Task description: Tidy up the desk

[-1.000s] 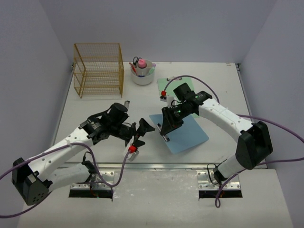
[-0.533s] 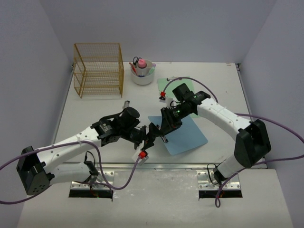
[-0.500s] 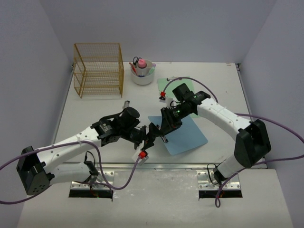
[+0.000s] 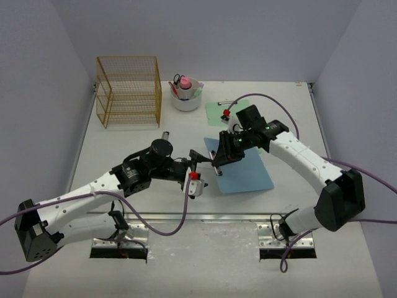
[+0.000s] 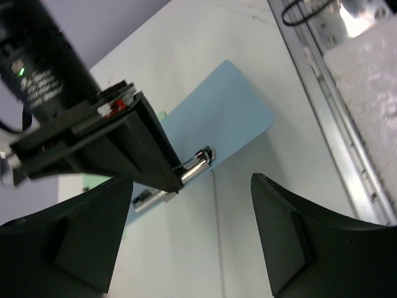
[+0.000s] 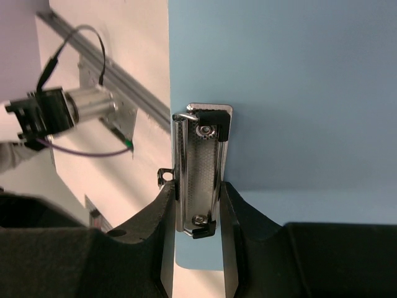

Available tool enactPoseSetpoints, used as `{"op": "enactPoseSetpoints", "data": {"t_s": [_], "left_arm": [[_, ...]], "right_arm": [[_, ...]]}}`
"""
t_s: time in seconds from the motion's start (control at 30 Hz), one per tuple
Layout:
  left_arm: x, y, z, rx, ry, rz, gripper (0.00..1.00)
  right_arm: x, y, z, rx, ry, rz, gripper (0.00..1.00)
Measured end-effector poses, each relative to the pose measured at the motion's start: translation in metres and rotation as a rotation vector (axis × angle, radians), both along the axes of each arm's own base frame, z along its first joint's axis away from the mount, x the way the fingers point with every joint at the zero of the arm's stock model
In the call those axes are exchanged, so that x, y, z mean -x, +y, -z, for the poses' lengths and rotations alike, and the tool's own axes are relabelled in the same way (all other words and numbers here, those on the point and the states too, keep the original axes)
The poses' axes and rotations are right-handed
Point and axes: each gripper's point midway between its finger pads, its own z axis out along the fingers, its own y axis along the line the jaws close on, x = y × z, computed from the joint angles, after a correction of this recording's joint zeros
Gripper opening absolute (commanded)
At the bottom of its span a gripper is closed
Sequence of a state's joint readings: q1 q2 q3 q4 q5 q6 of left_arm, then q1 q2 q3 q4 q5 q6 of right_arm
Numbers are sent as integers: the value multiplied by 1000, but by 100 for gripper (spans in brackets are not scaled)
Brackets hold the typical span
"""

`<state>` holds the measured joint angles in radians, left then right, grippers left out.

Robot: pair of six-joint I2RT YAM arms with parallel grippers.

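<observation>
The bench (image 4: pixel 124 139) lay under both my arms, with its metal rail (image 4: pixel 205 216) along the 6 o'clock edge. My right end effector (image 6: pixel 198 198) was narrow, clamped on the metal clip (image 6: pixel 201 164) of the blue clipboard (image 4: pixel 248 171) near the bench's middle. My left end effector (image 5: pixel 192 180) stood wide and held nothing, just at 9 o'clock of that clip. A green clipboard (image 4: pixel 217 112) lay at 12 o'clock of the blue one. The wire basket (image 4: pixel 129 92) stood toward 10 o'clock, with the white cup (image 4: pixel 185 98) beside it.
</observation>
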<state>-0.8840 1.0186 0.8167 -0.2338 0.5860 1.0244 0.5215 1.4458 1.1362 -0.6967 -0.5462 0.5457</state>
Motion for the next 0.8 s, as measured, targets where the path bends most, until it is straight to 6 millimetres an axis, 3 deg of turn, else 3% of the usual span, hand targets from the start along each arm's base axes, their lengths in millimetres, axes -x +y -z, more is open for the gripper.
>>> {"op": "enactPoseSetpoints", "data": {"t_s": [0.2,0.33,0.53,0.8], "left_arm": [[-7,4,-28,217,591,-395,77],[-32,4,-42,365,868,-587,74],[-88,-9,-47,468,1139,-770,70],[-108,-33,-23,430,1284,-838,62]], "right_arm": [[-35,-22,-10,35,-48,208,0],[-56,-30,-22,66,-91,319,0],[-76,-30,-42,47,-146,416,0],[-80,-26,-46,60,-171,450,0]]}}
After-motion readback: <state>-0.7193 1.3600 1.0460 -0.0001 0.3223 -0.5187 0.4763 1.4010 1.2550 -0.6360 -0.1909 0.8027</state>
